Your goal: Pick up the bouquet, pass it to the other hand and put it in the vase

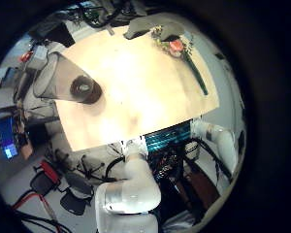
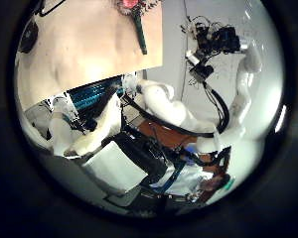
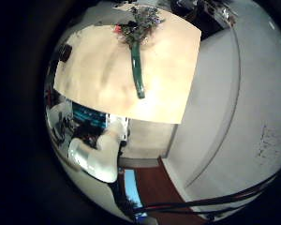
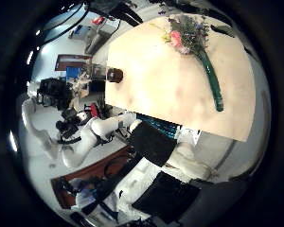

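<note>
The bouquet (image 3: 136, 42) lies flat on the table (image 3: 94, 75), with its flower heads near one table edge and its long stem (image 3: 138, 77) pointing across the top. It also shows in the right thumb side palm view (image 4: 194, 47) and both left palm views (image 1: 179, 53) (image 2: 134, 20). The vase (image 1: 73, 85) stands upright near the opposite side of the table, away from the bouquet. Both hands are high above and off the table. My right hand (image 2: 214, 45) and my left hand (image 4: 55, 95) look relaxed and hold nothing.
The table's middle (image 1: 136, 97) between vase and bouquet is bare. A plain wall (image 3: 220, 122) runs along the bouquet side of the table. Cluttered equipment and chairs (image 1: 48, 180) stand on the floor past the vase side.
</note>
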You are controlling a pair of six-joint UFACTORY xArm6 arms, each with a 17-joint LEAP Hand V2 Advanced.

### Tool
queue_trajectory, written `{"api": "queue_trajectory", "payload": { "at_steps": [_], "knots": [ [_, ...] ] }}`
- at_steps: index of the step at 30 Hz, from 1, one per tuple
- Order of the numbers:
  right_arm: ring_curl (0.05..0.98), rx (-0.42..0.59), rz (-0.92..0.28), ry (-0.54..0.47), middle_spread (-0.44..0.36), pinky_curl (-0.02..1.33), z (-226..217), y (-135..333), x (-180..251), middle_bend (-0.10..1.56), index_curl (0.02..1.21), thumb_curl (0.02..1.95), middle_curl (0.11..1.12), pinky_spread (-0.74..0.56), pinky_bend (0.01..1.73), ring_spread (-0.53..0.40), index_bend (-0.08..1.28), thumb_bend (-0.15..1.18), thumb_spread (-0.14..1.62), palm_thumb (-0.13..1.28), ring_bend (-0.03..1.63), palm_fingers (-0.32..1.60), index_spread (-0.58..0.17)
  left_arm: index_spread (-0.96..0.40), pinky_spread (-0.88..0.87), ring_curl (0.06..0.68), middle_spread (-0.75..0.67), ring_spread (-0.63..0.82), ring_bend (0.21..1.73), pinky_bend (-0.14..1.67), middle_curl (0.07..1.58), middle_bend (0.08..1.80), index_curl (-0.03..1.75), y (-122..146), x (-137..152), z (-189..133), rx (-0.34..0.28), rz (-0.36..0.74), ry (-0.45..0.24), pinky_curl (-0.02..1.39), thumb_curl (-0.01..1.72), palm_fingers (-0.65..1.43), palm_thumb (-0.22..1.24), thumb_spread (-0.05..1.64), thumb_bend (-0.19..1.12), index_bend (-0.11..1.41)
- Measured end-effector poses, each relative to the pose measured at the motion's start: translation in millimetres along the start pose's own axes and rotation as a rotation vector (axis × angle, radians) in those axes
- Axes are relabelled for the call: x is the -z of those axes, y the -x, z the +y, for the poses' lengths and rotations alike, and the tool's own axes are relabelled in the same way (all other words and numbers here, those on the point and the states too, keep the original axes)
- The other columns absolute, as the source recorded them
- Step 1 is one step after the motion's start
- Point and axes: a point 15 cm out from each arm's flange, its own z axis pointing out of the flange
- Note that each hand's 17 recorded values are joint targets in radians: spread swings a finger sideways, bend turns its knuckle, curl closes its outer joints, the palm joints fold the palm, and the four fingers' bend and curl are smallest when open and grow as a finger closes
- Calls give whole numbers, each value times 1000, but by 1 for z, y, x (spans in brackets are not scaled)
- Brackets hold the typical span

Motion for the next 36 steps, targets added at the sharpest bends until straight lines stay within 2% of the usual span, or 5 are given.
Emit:
{"api": "queue_trajectory", "payload": {
  "at_steps": [11, 15, 21, 26, 36],
  "knots": [
    [132, -295, -60, -147, -104, -11, -37, -76, -8, 498, 389, 323, 392, 88, 748, -175, 217, -16, 1100, 272, 921, 627, -302, 14, 627, 182, 324, 532, 427, 274, 298, 182, 423, -2, 23, -41, -227, -35, -118, 136, 355, 242, 450, 1105, -29, 197],
    [142, -426, -179, -123, -77, -10, -42, -85, -71, 513, 400, 339, 405, 95, 762, -152, 202, -13, 1101, 320, 937, 630, -268, 8, 625, 182, 318, 532, 424, 273, 299, 184, 424, 15, 34, -52, -246, -29, -144, 136, 352, 246, 427, 1106, -27, 194],
    [156, -609, -123, -92, -47, -8, -39, -116, -116, 519, 412, 360, 418, 102, 787, -125, 179, -20, 1099, 369, 967, 604, -234, -6, 623, 182, 313, 532, 422, 274, 299, 181, 423, 27, 30, -58, -281, 21, -73, 141, 351, 246, 404, 1102, -26, 193],
    [169, -617, -73, 25, -11, -7, -39, -119, -155, 486, 414, 364, 416, 124, 811, -110, 185, -24, 1096, 370, 982, 515, -214, -9, 627, 184, 317, 529, 425, 268, 298, 179, 423, 22, 17, -65, -315, 84, 24, 140, 347, 229, 397, 1106, -23, 193],
    [186, -648, -32, 92, 10, -8, -52, -138, -195, 494, 414, 371, 425, 146, 815, -102, 183, -20, 1094, 381, 1018, 487, -191, -10, 632, 185, 322, 537, 429, 262, 294, 181, 422, 17, 7, -69, -334, 97, 45, 141, 343, 219, 384, 1114, -22, 194]
  ]
}}
